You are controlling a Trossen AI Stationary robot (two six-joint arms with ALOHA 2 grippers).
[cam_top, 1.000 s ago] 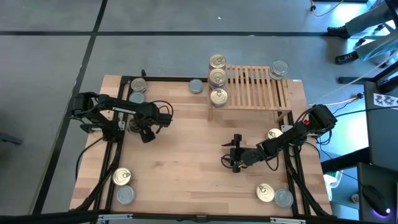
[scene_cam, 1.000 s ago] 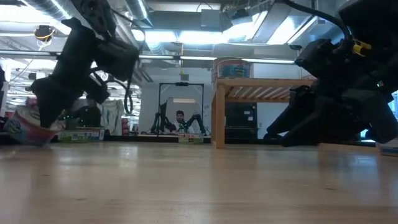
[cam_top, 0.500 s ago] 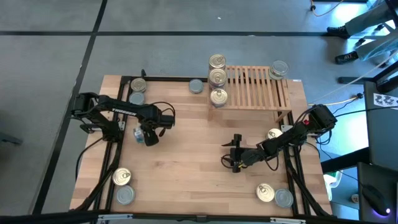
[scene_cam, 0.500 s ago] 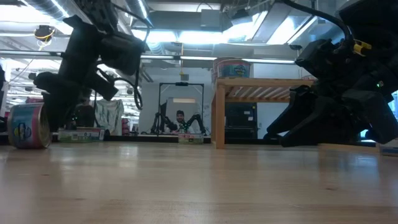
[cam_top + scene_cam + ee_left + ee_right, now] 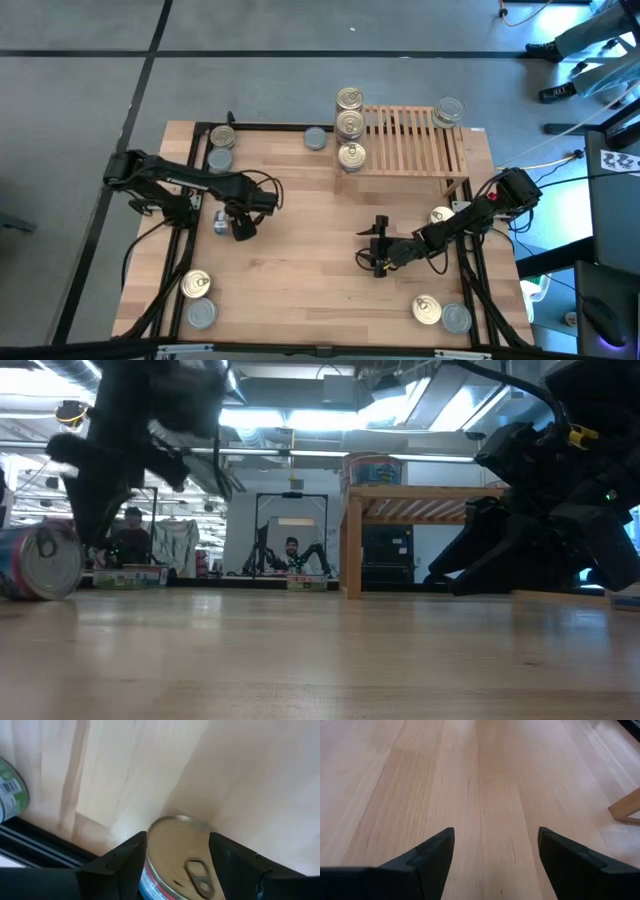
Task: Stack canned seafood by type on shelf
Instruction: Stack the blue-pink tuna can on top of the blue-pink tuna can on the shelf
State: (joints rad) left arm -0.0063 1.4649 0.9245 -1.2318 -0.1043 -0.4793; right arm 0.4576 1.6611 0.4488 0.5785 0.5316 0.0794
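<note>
My left end effector [image 5: 228, 221] near the counter's [image 5: 300, 270] left edge, fingers gripping a gold pull-tab can [image 5: 182, 865] with a blue label, writing unreadable, my right end effector [image 5: 379, 256] wide and empty, three gold cans [image 5: 349, 126] on the shelf's [image 5: 410, 142] left end

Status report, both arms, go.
Left pincer clamped on gold pull-tab can, can on its side. Right pincer open, empty. Shelf path clear.

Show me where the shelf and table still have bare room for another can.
The shelf is bare across its middle slats, between the three gold-top cans at one end and the silver can in the far corner. The table is bare between the left hand and right hand; corners are crowded.
</note>
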